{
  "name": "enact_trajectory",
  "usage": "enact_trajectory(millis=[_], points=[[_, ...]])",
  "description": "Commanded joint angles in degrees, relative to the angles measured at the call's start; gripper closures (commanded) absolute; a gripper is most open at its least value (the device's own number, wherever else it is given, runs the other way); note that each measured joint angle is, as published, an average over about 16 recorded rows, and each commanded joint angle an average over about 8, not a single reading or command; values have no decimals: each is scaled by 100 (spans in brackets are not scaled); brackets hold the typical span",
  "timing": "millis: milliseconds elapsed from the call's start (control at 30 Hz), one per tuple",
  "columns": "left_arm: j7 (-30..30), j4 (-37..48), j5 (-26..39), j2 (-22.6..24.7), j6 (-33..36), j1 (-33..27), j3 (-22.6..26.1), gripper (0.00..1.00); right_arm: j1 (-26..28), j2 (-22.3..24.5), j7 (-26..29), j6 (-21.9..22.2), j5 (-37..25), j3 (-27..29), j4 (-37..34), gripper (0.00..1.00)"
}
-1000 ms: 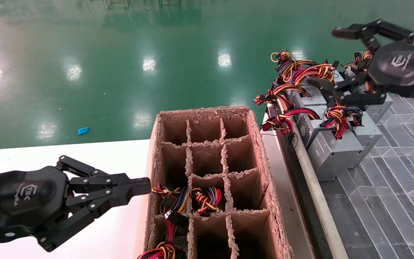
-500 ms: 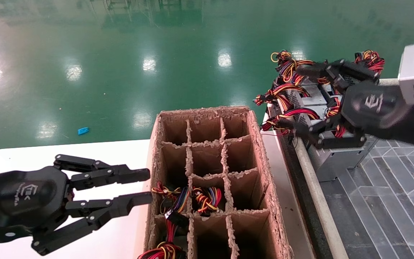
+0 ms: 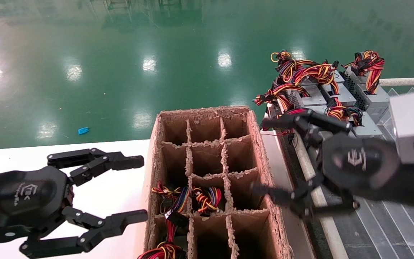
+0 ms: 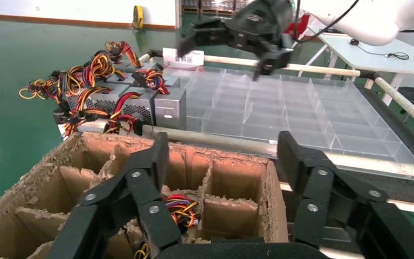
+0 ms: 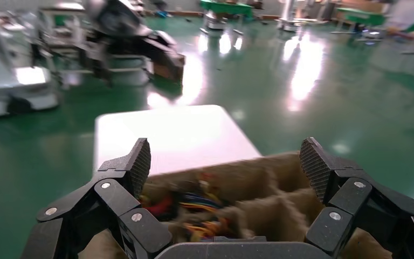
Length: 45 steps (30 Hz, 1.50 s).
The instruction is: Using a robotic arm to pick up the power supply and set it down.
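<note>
Several silver-grey power supplies [image 3: 336, 94] with red, yellow and black wire bundles lie stacked at the far right, also seen in the left wrist view [image 4: 140, 102]. My right gripper [image 3: 261, 156] hangs open and empty over the right rim of the cardboard divider box [image 3: 255, 144], nearer than the stack and apart from it. In the right wrist view its fingers [image 5: 226, 162] frame the box's cells [image 5: 280, 199]. My left gripper [image 3: 140, 189] stands partly open beside the box's left wall, holding nothing [image 4: 223, 156]. Wire bundles [image 3: 207, 198] show in some near cells.
The box stands on a white table [image 3: 84, 158]. A grey rail [image 3: 313, 183] and a clear plastic divided tray [image 3: 390, 223] lie to the right, under the power supply stack. Green floor lies beyond, with a blue scrap [image 3: 83, 130] on it.
The right gripper has swung from above the power supply stack down and left to the box's right rim, still empty. The left gripper has gone from nearly shut to partly open.
</note>
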Motion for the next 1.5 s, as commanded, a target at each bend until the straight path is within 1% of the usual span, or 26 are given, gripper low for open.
enact_trajectory(millis=[33, 233, 433, 1500], points=[[0, 0, 0, 0, 0, 0, 0, 0, -169, 20, 152, -24, 107, 34, 192, 0], [0, 0, 0, 0, 0, 0, 0, 0, -609, 72, 542, -88, 386, 124, 690, 0], [0, 2, 0, 0, -2, 2, -1, 0, -816, 98, 684, -122, 524, 169, 920, 0], [0, 2, 0, 0, -2, 2, -1, 0, -655, 80, 582, -94, 416, 137, 738, 0]])
